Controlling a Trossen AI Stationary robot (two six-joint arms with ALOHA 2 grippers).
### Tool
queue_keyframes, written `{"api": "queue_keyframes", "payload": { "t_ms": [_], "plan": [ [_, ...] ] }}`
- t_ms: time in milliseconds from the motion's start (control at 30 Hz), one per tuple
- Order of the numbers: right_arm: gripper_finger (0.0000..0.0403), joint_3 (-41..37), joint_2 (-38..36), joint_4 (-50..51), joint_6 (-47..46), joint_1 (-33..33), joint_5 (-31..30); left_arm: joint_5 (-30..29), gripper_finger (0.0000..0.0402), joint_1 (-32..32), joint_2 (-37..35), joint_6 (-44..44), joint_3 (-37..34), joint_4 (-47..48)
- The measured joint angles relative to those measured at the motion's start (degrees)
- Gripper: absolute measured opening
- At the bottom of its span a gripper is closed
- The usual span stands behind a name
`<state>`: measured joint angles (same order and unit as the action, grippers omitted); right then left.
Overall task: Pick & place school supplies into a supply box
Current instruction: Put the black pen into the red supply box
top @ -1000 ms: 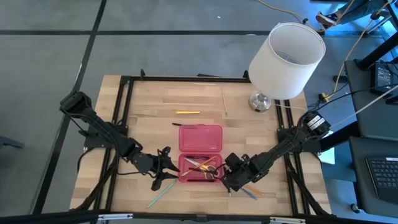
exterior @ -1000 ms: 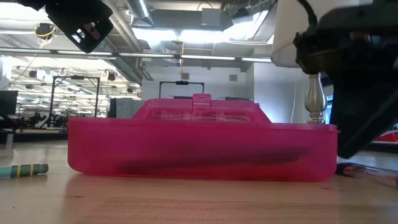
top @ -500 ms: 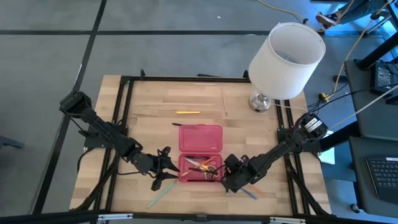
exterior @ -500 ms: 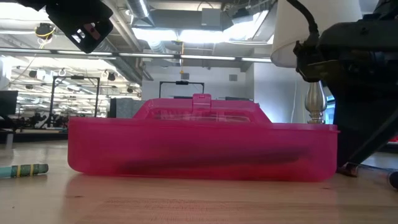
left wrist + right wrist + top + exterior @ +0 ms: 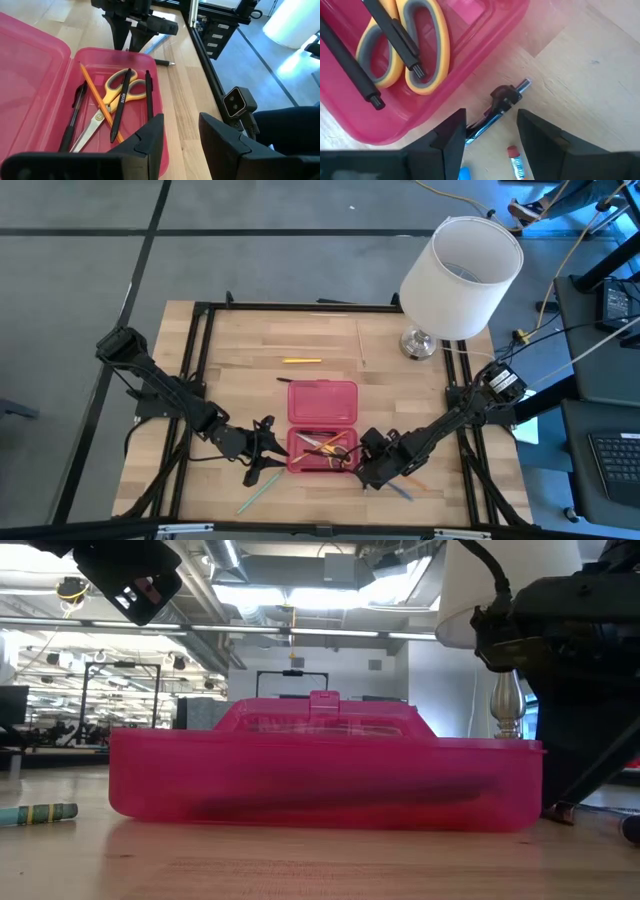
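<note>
Overhead, the pink supply box [image 5: 322, 425] lies open mid-table, lid away from the arms. The left gripper [image 5: 268, 450] hovers at its left end and the right gripper [image 5: 366, 471] at its right corner. A yellow pencil [image 5: 301, 361] lies crosswise beyond the lid; a green pencil [image 5: 256, 493] slants near the front edge.

At table height the box wall [image 5: 320, 785] hides the contents.

The left wrist shows scissors [image 5: 107, 107], an orange pencil [image 5: 97, 100] and black pens [image 5: 120, 110] lying lengthwise inside, jaws parted and empty.

The right wrist shows spread fingers straddling what may be a dark pen [image 5: 497, 107] just outside the box.
</note>
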<state>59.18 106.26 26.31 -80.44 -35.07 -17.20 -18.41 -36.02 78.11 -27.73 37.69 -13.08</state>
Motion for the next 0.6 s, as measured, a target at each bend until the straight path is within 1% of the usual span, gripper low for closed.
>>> {"api": "queue_keyframes", "payload": {
  "t_ms": [300, 600],
  "plan": [
    [0.0177, 0.06, 0.04, 1.41, 0.0, 0.04, 0.81, 0.0, 0.0116, -0.01, -0.01, 0.0, 0.0, 0.0],
    [0.0122, 0.02, 0.05, 2.66, -0.01, 0.07, 1.56, 0.0, 0.0116, 0.02, -0.01, 0.0, 0.0, 0.0]
  ]
}}
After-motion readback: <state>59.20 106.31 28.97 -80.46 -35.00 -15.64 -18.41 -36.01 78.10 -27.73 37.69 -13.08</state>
